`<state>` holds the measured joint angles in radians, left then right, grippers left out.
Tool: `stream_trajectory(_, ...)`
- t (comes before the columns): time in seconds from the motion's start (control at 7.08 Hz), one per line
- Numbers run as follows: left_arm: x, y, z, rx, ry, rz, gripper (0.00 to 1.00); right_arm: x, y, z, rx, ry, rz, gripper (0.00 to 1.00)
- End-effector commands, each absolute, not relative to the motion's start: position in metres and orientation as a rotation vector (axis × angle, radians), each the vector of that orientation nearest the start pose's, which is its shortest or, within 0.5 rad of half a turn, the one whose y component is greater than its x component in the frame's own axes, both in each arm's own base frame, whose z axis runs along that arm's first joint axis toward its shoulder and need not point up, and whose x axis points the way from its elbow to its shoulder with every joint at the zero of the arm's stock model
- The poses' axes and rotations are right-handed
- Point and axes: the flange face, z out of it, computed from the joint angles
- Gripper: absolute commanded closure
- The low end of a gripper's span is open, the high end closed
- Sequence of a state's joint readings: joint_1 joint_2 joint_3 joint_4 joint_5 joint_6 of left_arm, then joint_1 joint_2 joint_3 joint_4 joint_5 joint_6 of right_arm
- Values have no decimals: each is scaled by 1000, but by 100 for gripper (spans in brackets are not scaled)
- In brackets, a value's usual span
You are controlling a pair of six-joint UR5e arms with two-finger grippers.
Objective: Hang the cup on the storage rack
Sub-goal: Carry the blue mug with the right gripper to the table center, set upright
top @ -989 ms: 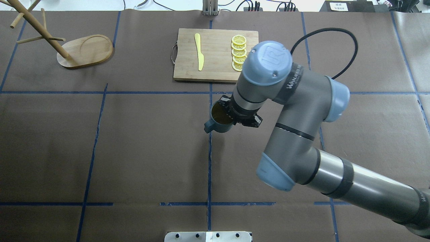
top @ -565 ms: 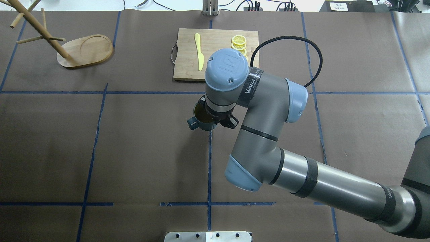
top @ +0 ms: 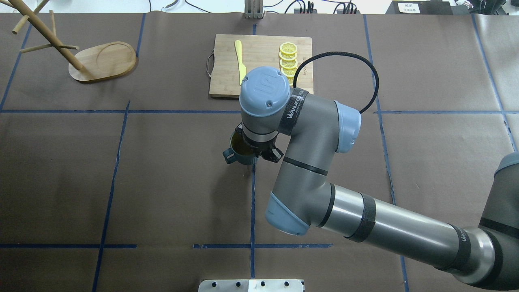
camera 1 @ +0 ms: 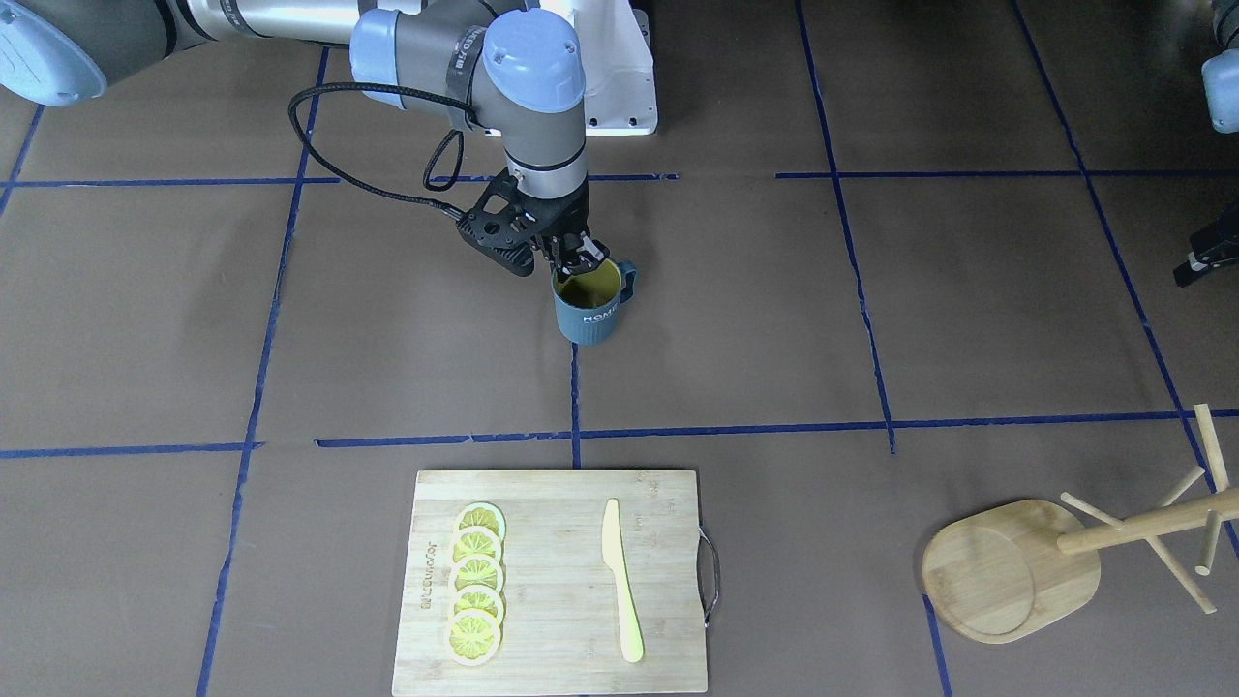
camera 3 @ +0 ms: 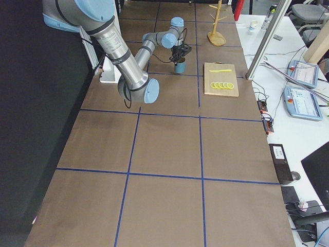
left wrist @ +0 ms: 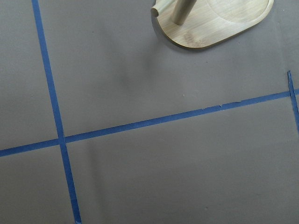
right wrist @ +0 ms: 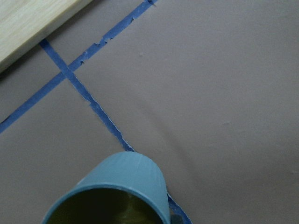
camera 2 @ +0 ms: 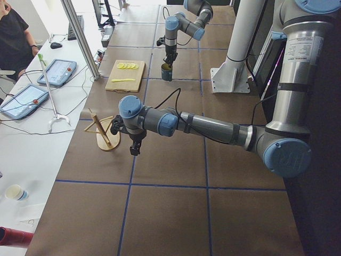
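The cup [camera 1: 589, 308], a dark blue-grey ribbed mug with a yellowish inside and "HOME" lettering, stays upright near the table's middle. My right gripper [camera 1: 576, 259] is shut on its rim, on the side away from the handle. From overhead, the cup [top: 238, 152] peeks out from under my right wrist. The right wrist view shows the cup [right wrist: 126, 186] from above over a blue tape line. The storage rack [top: 101, 61] stands at the far left corner. My left gripper [camera 2: 134, 149] hovers beside the storage rack [camera 2: 106, 140]; I cannot tell whether it is open.
A wooden cutting board [top: 227, 85] with several lemon slices [top: 288, 50] and a yellow knife [top: 240, 56] lies just behind the cup. Blue tape lines grid the brown table cover. A person sits at the side desk [camera 2: 16, 32].
My right arm has carried the cup leftward across the table's centre line, towards the rack side. The rack and cutting board stay put.
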<state>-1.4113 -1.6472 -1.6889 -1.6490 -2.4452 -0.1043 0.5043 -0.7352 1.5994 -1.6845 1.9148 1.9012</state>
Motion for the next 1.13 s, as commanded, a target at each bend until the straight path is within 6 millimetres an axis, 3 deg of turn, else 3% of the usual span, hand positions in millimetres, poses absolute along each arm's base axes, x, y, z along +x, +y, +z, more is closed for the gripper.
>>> stream_trajectory(0.0,28,-533,546,138,895,170,0,-572,-424,153,-312,-777,640,90)
stream_trajectory(0.14,28,-533,545,139,895,171,0,-573,-424,154,-311,-776,639,81)
stream_trajectory(0.28,28,-533,546,138,895,170,0,-573,-424,153,-311,-777,639,62)
stream_trajectory(0.56,28,-533,546,138,895,170,0,-574,-422,153,-308,-776,638,0)
stream_trajectory(0.85,28,-535,540,150,896,176,0,-566,-426,145,-301,-795,640,0)
stream_trajectory(0.99,28,-534,524,184,897,195,0,-547,-436,137,-295,-819,655,0)
